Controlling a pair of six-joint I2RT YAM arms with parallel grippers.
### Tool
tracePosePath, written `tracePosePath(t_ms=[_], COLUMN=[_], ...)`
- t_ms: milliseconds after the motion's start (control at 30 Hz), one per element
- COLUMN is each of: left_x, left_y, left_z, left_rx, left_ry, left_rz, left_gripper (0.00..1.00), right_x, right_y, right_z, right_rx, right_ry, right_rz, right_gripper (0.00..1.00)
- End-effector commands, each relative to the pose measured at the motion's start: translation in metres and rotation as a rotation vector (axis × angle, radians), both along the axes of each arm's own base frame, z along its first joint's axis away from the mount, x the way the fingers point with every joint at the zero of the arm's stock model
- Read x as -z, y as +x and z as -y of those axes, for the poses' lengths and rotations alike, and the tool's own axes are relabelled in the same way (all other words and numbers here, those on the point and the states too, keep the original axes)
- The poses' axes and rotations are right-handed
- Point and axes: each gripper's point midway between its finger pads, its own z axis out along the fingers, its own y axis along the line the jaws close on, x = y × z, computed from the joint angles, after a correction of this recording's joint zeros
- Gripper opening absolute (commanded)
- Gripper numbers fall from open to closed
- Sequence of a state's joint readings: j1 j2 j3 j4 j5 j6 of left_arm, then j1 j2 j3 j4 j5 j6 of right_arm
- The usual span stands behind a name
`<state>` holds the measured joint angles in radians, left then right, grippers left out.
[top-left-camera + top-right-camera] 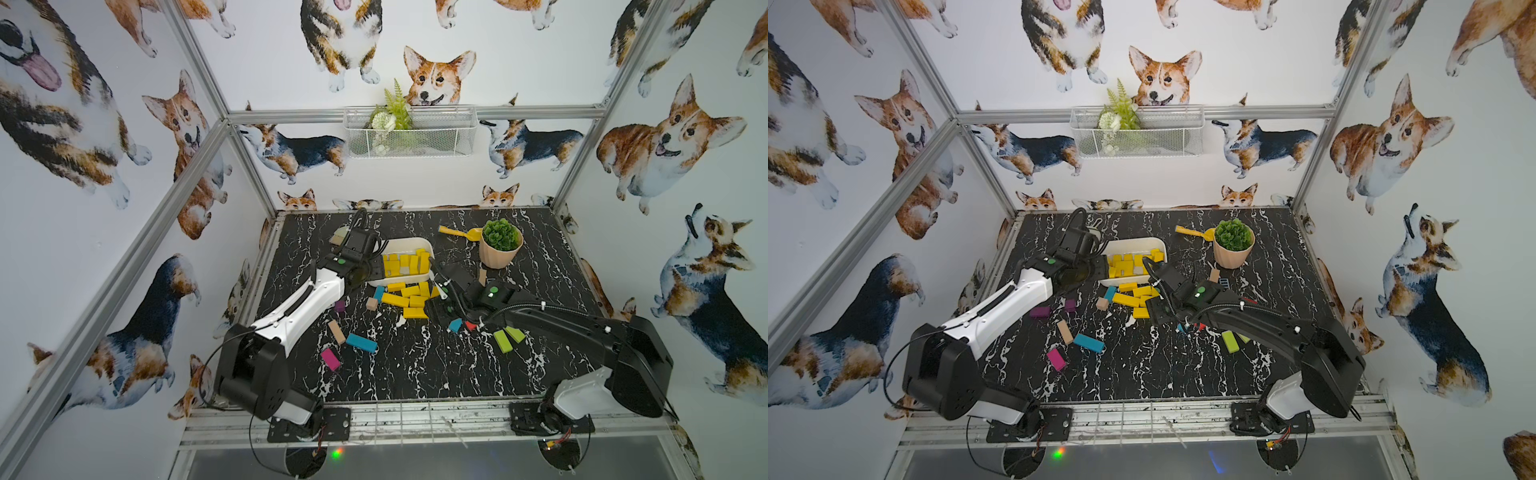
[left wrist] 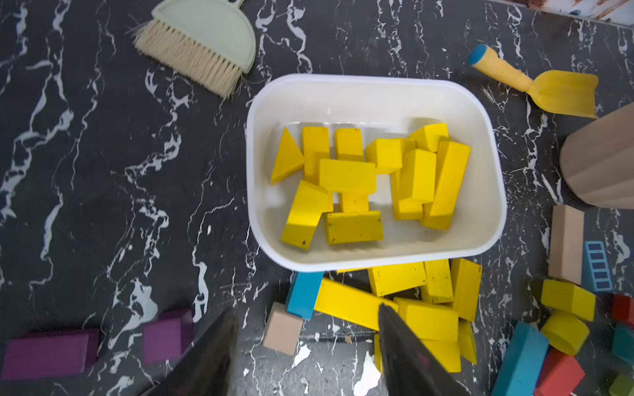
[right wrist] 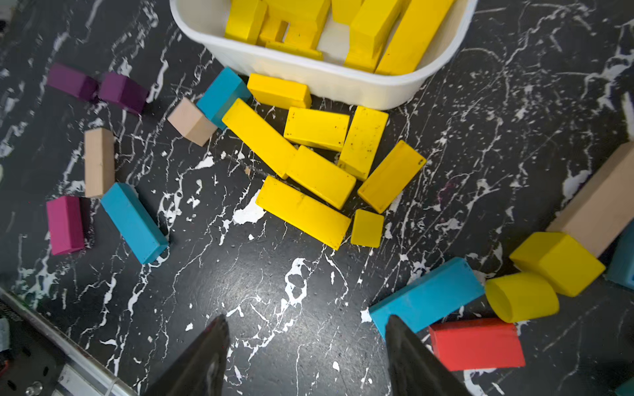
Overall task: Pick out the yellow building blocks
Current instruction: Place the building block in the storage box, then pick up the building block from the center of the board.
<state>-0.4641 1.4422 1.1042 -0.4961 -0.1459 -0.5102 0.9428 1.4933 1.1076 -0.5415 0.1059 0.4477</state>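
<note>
Yellow painted wooden building blocks (image 2: 346,175) look bright and matte, and some are speckled with dark marks. Most are rectangular bars, with a wedge, a small cube and a rounded piece among them. About a dozen are heaped in a white plastic tub (image 2: 377,91) with rounded corners, which stands toward the far side of the black marble-patterned tabletop (image 1: 415,365). Eight loose yellow bars (image 3: 319,176) lie flat in a tight cluster just beside the tub's near wall. Two chunky yellow pieces (image 3: 557,262) sit apart from the cluster, next to blue and red blocks.

The heaped blocks overlap, so their exact number is hard to tell. In both top views the white left arm covers one end of the tub and the black right arm hides the two chunky pieces. The right wrist view cuts off the tub's far part.

In the tub most bars run across its short width, some leaning and two lying along its length. The loose bars fan out at mixed slants, with the longer ones diagonal.

The left hand (image 2: 307,325) hangs above the cluster's edge, with its fingers apart and empty. The right hand (image 3: 306,319) hangs over bare tabletop, also spread and holding nothing.
</note>
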Motion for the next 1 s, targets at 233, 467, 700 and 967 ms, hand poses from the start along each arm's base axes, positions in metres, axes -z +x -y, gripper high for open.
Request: tracePosePath(t_ms=[233, 467, 700, 967], left_x=[0.044, 0.049, 0.050, 0.038], left_y=[-0.070, -0.088, -0.098, -0.102], left_z=[-0.058, -0.069, -0.079, -0.088], left_rx=[-0.228, -0.305, -0.338, -0.364], left_ry=[0.012, -0.049, -0.044, -0.054], left_rz=[-0.059, -0.051, -0.053, 0.008], left_gripper=[0.66, 0.64, 0.64, 0.64], right_x=[0.024, 0.052, 0.073, 0.087], right_y=[0.015, 0.037, 0.061, 0.070], right_z=[-0.012, -0.023, -0.030, -0.037], right_rx=[-0.294, -0.352, -0.349, -0.388], right_ry=[-0.366, -0.456, -0.509, -0.504], right_rz=[0.000, -0.014, -0.055, -0.104], right_gripper=[0.69, 0.68, 0.57, 0.52])
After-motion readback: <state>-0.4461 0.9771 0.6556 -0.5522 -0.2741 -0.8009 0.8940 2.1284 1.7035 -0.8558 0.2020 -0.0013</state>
